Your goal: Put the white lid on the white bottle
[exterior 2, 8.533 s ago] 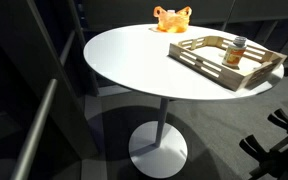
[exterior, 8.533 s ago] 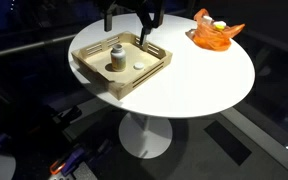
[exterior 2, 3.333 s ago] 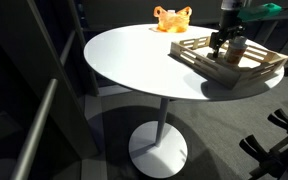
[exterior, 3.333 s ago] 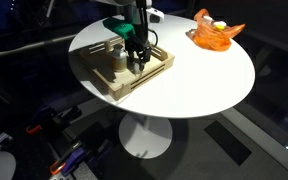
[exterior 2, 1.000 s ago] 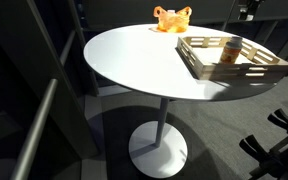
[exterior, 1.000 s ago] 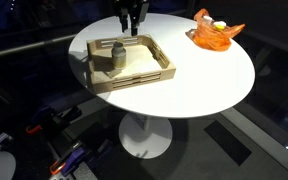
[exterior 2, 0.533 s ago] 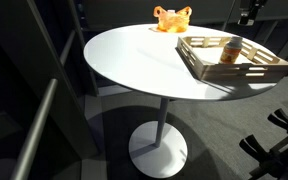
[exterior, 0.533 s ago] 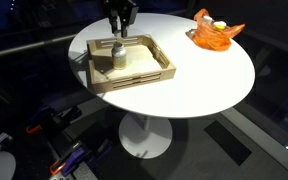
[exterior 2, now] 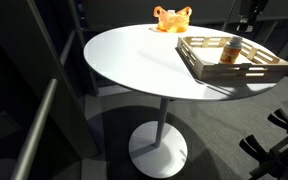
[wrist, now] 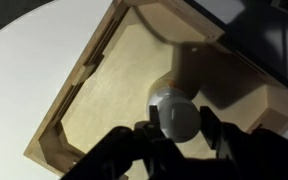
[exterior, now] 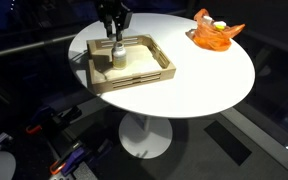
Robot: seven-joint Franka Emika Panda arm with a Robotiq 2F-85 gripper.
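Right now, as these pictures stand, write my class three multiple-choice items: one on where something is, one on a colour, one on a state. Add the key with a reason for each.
1. Where does the white bottle stand?
A. on the floor
B. inside the wooden tray
C. on a chair

2. What colour is the crumpled thing near the edge of the table?
A. orange
B. blue
C. green

3. What is the gripper doing?
A. open, holding nothing
B. shut on the tray's rim
C. shut on the white lid

Key:
1 B: the tray's walls surround the bottle in both exterior views.
2 A: it shows bright orange against the white table.
3 C: in the wrist view the lid sits between the fingers.
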